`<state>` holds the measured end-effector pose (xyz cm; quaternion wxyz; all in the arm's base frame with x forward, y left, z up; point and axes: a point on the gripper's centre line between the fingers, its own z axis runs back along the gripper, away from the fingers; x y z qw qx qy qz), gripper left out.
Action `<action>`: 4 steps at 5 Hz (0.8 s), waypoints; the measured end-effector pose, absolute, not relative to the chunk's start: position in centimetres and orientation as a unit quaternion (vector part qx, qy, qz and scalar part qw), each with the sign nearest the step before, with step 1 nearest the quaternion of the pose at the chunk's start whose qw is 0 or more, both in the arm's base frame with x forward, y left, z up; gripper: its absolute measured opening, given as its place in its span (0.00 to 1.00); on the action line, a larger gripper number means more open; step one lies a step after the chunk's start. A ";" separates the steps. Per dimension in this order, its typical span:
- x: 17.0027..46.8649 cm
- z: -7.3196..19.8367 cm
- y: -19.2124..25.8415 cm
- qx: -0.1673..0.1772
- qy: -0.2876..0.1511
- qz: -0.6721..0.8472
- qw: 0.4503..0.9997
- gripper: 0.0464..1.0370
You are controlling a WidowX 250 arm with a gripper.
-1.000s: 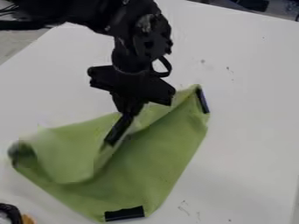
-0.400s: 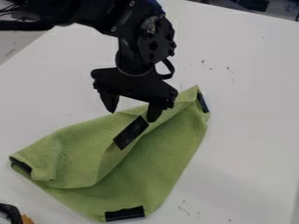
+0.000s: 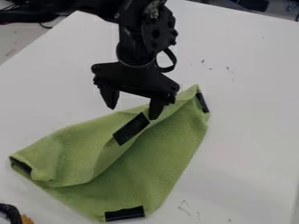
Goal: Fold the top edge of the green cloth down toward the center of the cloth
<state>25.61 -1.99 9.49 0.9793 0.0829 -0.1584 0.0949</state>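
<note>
Hanging with fingers (image 3: 109, 96) spread apart over the far edge of a partly folded cloth (image 3: 146, 162). With a black object (image 3: 9, 211) at the cloth's lower left.

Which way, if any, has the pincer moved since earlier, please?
Yes, the pincer has moved up the view, away from the lowest black patch on the green cloth.

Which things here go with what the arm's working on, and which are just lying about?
In the work:
Black two-finger gripper, open, over the cloth's upper edge
Green cloth, partly folded over, with black patches at its corners

Just lying about:
Black-and-orange object, cut off at the lower left edge, too little showing to identify
</note>
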 end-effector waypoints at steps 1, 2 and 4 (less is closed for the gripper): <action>25.4 10.8 -2.7 0.078 -0.131 0.104 0.983 0.96; 25.5 12.3 -3.4 0.066 -0.124 0.078 0.987 0.96; 26.2 13.1 -3.3 -0.003 -0.147 -0.033 0.989 0.96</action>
